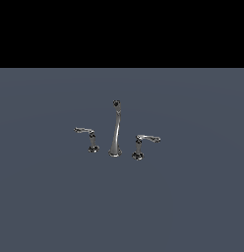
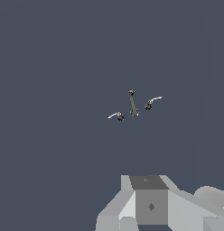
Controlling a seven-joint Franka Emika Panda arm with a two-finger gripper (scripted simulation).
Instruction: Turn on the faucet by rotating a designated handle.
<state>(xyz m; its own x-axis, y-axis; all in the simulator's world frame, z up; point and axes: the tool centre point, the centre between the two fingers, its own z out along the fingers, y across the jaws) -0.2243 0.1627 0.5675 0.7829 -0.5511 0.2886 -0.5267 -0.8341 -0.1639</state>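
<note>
Because its lever points away from the spout (image 1: 115,129), the handle (image 1: 86,134) sits just beside the spout, on the exterior view's left. Its mirror twin (image 1: 145,143) flanks the spout's other side. The gripper's opening cannot be told. Approaching from afar risks grabbing the twin.

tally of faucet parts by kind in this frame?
Spout: 1, tall, curved, dark tip
Lever handles: 2, the handle with its lever toward the exterior view's left, the twin handle with its lever toward the right
Total: 3 pieces, standing apart on the grey surface
</note>
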